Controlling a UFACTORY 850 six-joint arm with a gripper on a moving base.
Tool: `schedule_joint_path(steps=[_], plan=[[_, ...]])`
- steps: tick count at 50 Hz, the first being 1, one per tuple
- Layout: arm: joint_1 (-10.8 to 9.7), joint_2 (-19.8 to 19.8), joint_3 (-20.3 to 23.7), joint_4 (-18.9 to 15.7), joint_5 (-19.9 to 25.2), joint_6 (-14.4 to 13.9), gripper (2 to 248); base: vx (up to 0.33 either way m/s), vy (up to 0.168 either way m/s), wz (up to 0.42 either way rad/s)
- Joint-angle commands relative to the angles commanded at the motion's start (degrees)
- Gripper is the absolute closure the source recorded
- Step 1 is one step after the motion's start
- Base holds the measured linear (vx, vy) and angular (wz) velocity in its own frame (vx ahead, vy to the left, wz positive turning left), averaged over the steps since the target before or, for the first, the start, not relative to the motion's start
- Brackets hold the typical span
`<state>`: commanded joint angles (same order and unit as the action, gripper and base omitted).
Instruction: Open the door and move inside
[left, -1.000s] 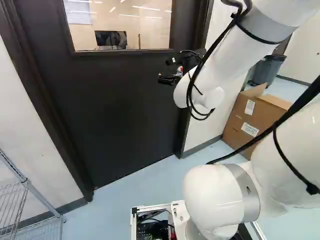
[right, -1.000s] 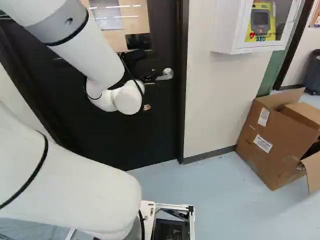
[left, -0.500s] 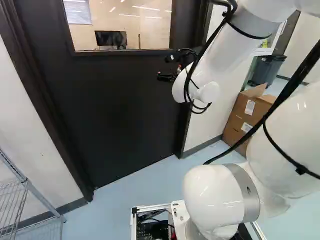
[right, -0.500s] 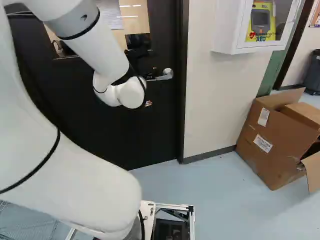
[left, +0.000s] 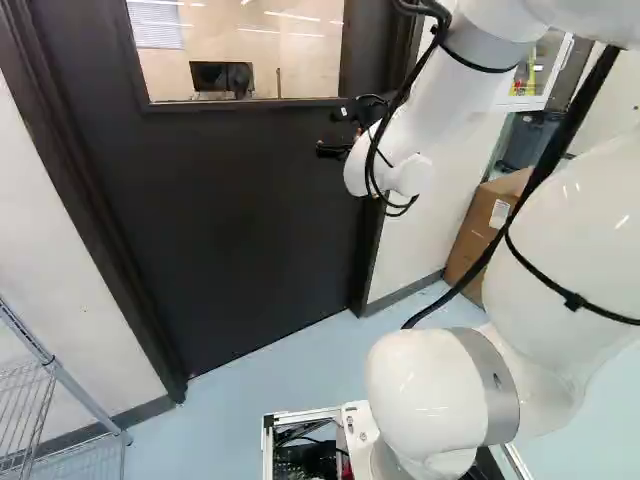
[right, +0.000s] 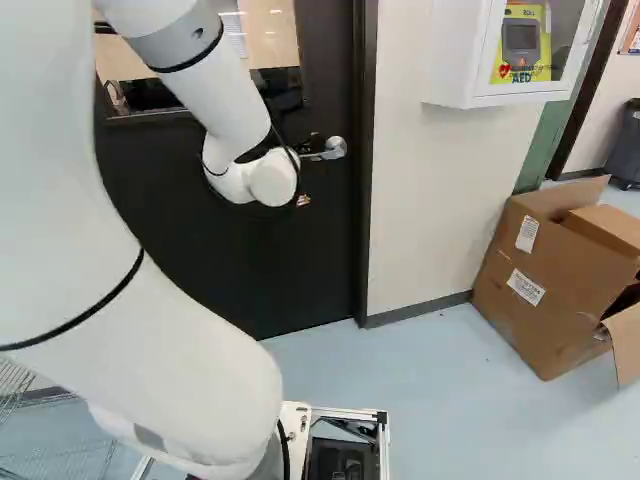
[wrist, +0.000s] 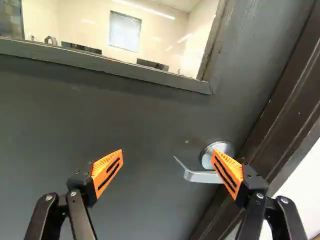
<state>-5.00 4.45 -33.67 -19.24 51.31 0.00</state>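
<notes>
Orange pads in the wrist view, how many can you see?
2. One orange pad overlaps the door handle; the other pad, on the opposite finger, shows against the door.

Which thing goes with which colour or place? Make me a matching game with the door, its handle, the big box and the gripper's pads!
Things:
1. Door
2. Door handle
3. Cardboard box
4. Finger pads of the gripper

Colours and places:
A. Bright orange
B. Brown, standing on the floor
C. Dark, with a window in it
D. Silver, fixed to the dark door

Right pairs: 1-C, 2-D, 3-B, 4-A
</notes>
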Motion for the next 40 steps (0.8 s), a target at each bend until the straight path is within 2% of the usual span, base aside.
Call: schedule_joint_path(steps=[20,40], plan=[[-0.96,-4.02,-3.93,-1.44,0.0,0.0,3,0.0,0.0,0.0],[-2.0,-6.26,-6.2,-3.33,0.0,0.0,3,0.0,0.0,0.0]])
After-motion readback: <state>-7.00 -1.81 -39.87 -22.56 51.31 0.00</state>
